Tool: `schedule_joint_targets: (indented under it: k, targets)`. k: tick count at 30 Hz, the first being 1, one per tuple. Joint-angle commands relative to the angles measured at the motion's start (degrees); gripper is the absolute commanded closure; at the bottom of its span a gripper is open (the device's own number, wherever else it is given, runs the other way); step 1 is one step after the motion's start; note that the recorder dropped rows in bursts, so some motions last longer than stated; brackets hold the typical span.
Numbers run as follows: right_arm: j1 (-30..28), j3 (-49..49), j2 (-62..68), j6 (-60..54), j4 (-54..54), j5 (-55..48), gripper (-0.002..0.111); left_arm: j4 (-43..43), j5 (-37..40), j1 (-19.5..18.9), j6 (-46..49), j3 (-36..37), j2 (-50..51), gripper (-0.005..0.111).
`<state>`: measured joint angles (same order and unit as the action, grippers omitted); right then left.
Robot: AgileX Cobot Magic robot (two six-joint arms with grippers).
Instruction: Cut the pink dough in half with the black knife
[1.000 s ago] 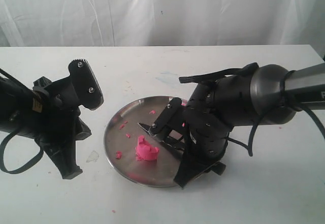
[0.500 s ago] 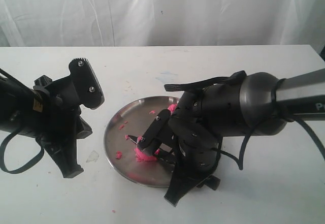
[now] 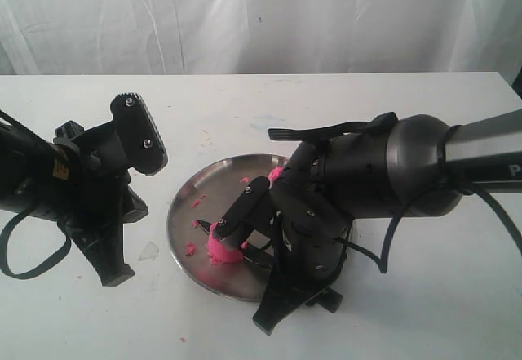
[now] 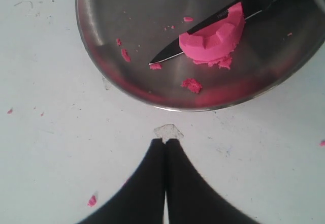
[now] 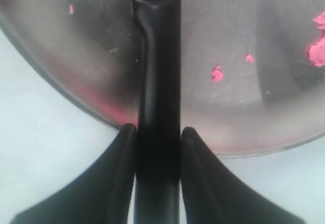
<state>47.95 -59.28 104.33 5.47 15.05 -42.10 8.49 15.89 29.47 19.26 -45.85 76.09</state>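
Note:
The pink dough (image 3: 222,250) (image 4: 216,36) lies as one lump with a dented top, left of centre on the round metal plate (image 3: 181,205) (image 4: 101,46) (image 5: 76,82). My right gripper (image 3: 230,225) (image 5: 157,132) is shut on the handle of the black knife (image 4: 167,56) (image 5: 157,82). Its blade presses into the dough's far side, and the tip pokes out to the left. Whether it is cut through is hidden. My left gripper (image 3: 153,162) (image 4: 165,141) is shut and holds nothing, hovering over the table left of the plate.
Pink crumbs (image 4: 192,85) are scattered on the plate, and a bigger pink bit (image 3: 277,172) sits by its far rim. A chipped mark (image 3: 149,251) (image 4: 167,131) and stray crumbs (image 3: 182,340) dot the white table. A white curtain hangs behind.
My right arm has swung left, bringing the knife from above the plate's middle onto the dough. The dough has shifted slightly left. The left arm has stayed still.

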Motion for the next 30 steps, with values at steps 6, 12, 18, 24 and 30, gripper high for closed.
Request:
schedule_joint_targets:
  k: [6,12,18,24,30]
  targets:
    - [0.1,-0.1,-0.3,-1.2,0.5,1.8,0.108,-0.3,0.1,0.4,-0.4,0.4,-0.6,0.107]
    - [0.1,-0.1,-2.7,2.4,7.4,1.3,0.108,-0.3,0.1,0.4,-0.4,0.4,-0.6,0.107]
    - [-0.1,-0.1,-8.9,18.0,23.9,-0.9,0.108,-0.3,0.2,0.4,-0.4,0.4,-0.6,0.107]
    - [-6.4,1.0,-10.7,29.3,32.2,1.5,0.108,-0.3,0.1,0.4,-0.4,0.4,-0.6,0.107]
    - [-12.0,1.5,-9.8,29.1,26.3,5.7,0.108,-0.6,0.1,0.4,-0.4,0.4,-0.6,0.107]
